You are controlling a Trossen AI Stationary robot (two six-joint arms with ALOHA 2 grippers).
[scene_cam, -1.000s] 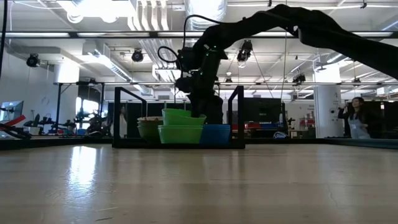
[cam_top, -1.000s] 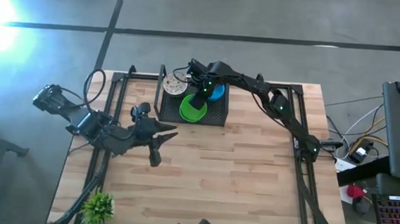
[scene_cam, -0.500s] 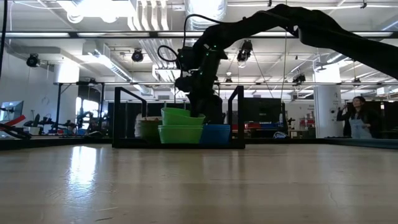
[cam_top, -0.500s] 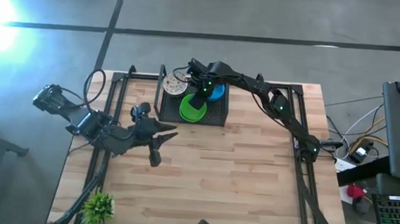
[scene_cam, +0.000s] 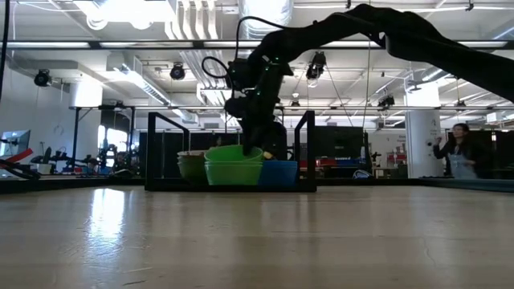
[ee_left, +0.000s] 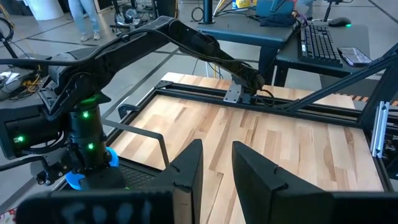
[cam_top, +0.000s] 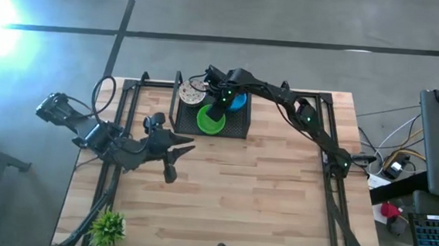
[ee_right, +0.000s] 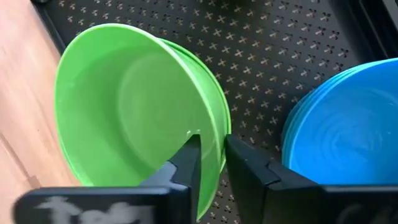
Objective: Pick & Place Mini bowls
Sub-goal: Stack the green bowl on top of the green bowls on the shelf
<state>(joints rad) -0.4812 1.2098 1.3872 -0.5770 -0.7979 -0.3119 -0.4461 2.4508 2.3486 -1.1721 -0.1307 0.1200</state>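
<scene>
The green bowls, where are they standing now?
In the high view, the green bowls sit stacked in the black tray at the table's far edge, between the speckled bowl and blue bowls, under the right gripper.

You're in a big open robotics lab.
Exposed ceiling ducts [scene_cam: 201, 28], concrete floor [cam_top: 289, 15], a desk with a keyboard [ee_left: 318, 43].

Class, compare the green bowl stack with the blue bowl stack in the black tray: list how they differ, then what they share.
The green bowl stack is bright green; the blue bowl stack is bright blue. The right gripper has its fingers astride the top green bowl's rim; the blue stack has no fingers on it. In the low view the green stack stands taller than the blue one. Both are plain, round, nested bowls in the black tray.
</scene>
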